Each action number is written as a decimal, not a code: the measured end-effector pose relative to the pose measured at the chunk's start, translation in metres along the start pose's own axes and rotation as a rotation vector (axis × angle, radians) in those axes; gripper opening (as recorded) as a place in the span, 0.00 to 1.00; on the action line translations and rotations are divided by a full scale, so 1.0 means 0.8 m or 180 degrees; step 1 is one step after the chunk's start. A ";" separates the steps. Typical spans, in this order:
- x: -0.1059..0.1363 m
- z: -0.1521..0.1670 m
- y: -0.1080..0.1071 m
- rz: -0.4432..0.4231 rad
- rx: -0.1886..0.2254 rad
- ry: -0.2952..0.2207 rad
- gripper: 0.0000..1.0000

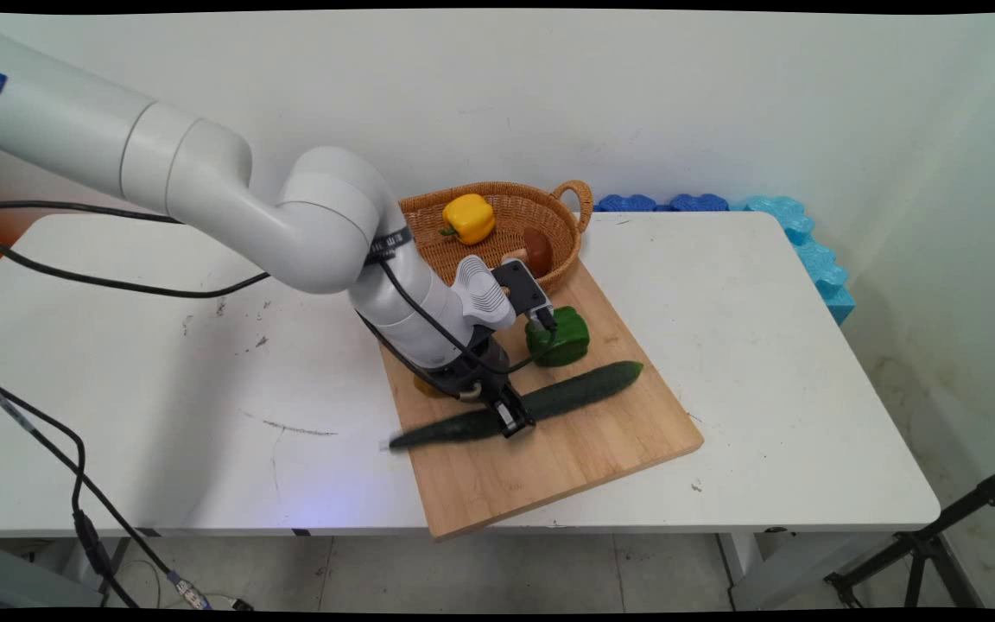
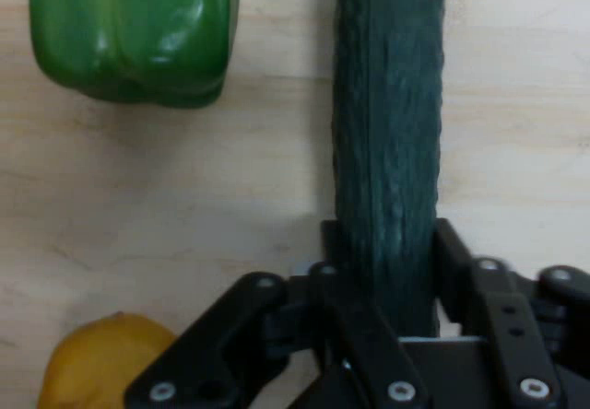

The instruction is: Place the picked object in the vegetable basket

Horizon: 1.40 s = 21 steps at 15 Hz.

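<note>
A long dark green cucumber (image 1: pixel 579 391) (image 2: pixel 389 142) lies slantwise across the wooden cutting board (image 1: pixel 584 449). My gripper (image 1: pixel 510 419) (image 2: pixel 387 271) is down on its middle, shut on the cucumber, one finger on each side. A green bell pepper (image 1: pixel 560 337) (image 2: pixel 134 31) rests on the board just behind the cucumber. A yellow-orange fruit (image 2: pixel 97 363) sits on the board close beside the hand; the arm mostly hides it in the main view.
A wicker basket (image 1: pixel 562 231) at the board's far end holds a yellow bell pepper (image 1: pixel 468 217) and a brown round thing (image 1: pixel 537 249). Blue foam pieces (image 1: pixel 795 233) line the wall and the table's far right corner. Black cables hang at the left.
</note>
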 end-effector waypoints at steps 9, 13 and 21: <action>0.004 -0.029 0.004 0.0017 -0.0007 0.0085 0.00; 0.017 -0.066 0.007 0.0022 -0.0029 0.0163 0.00; 0.038 -0.136 -0.032 -0.0155 0.0141 0.0107 0.00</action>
